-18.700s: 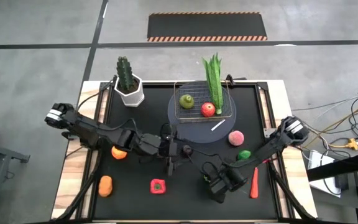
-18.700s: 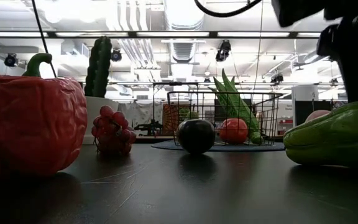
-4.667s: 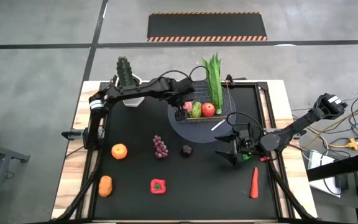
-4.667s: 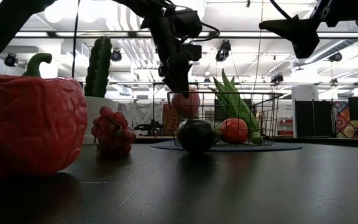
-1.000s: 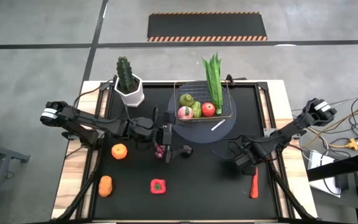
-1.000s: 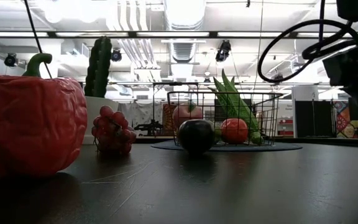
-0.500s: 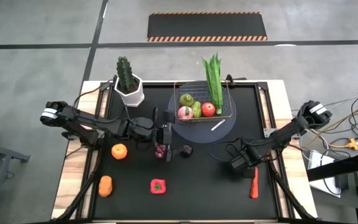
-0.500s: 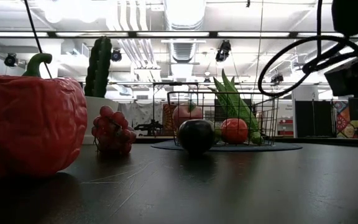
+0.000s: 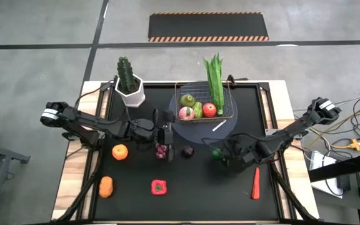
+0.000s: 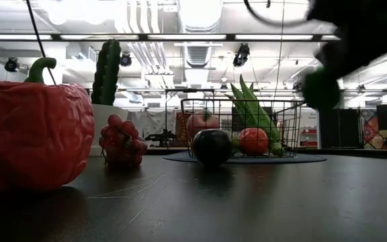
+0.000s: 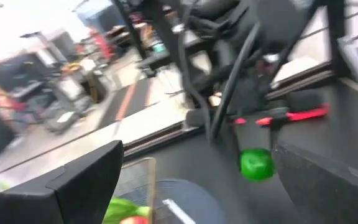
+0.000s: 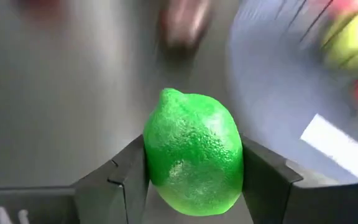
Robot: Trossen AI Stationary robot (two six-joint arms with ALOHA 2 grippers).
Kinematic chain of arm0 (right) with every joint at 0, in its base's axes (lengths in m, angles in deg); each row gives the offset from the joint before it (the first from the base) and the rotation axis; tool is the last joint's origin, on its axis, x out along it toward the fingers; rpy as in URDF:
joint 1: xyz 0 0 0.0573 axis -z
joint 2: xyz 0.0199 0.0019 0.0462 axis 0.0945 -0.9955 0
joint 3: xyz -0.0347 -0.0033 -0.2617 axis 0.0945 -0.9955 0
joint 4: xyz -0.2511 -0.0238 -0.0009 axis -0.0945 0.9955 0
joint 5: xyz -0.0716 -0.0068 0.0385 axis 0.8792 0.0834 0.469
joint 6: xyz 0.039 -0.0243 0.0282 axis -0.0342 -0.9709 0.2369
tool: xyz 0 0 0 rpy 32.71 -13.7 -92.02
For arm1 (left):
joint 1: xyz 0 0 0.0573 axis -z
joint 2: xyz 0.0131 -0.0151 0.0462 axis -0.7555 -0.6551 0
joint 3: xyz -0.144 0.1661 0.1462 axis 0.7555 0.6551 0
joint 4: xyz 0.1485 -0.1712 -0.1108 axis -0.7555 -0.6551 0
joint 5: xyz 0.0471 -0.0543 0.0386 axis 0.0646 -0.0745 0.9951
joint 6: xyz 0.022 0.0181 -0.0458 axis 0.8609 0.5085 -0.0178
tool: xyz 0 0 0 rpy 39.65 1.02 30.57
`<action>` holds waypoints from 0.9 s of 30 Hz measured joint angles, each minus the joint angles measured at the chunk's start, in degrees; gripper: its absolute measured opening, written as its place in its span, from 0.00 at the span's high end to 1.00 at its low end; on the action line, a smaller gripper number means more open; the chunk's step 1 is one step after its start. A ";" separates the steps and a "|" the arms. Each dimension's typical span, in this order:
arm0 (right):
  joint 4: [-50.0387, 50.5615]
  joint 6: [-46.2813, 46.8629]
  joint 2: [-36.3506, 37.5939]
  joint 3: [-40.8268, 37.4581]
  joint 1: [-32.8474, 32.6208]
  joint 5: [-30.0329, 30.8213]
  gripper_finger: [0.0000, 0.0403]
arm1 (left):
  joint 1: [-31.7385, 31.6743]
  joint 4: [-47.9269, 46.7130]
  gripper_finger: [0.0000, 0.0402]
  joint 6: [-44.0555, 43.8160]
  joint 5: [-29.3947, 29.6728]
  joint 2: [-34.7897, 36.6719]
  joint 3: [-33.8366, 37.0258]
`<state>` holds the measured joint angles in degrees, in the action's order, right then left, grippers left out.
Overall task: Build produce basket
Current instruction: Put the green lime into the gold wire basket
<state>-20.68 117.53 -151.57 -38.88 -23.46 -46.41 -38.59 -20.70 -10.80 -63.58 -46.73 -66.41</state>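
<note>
The coppery wire basket (image 9: 205,106) sits on a round grey disc at the table's far middle. It holds a long leafy green (image 9: 215,84), a red, a pink and two green pieces. My right gripper (image 9: 220,154) is shut on a green lime (image 12: 194,158), just near-right of the disc. My left gripper (image 9: 167,142) hangs open above the purple grapes (image 9: 161,150) and beside a dark plum (image 9: 187,150); its fingers stand wide apart in the left wrist view (image 11: 197,186). The grapes and plum rest on the mat. My right gripper pinches the lime across its middle (image 12: 160,168) between the two fingers (image 12: 126,177), one on each side. The lime's pointed end (image 12: 169,94) sticks out past the fingertips. It is lifted clear of the table, as the low view shows (image 10: 321,87).
On the near part of the mat lie an orange (image 9: 119,151), an orange piece (image 9: 106,186), a red pepper (image 9: 159,186) and a red carrot-like piece (image 9: 255,182). A cactus in a white pot (image 9: 130,87) stands far left. A white strip (image 9: 219,126) lies on the disc.
My right gripper has moved toward the table's left and slightly toward the far edge, nearer the disc, and has risen. The lime has gone with it, from table height to well clear of the mat.
</note>
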 joint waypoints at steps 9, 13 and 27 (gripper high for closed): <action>-24.96 -18.37 0.28 2.48 6.92 29.87 0.52 | -0.09 2.26 0.02 1.61 6.84 3.25 2.65; -24.68 -17.90 0.08 5.82 16.61 21.88 0.54 | -0.09 2.59 0.02 1.75 7.02 3.64 3.50; -17.37 -11.89 -5.46 7.67 42.48 3.99 0.52 | -0.67 2.92 0.02 2.74 8.50 3.77 4.07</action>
<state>-38.05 105.63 -157.04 -31.21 19.02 -42.42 -39.26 -17.79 -8.05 -55.08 -42.96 -62.34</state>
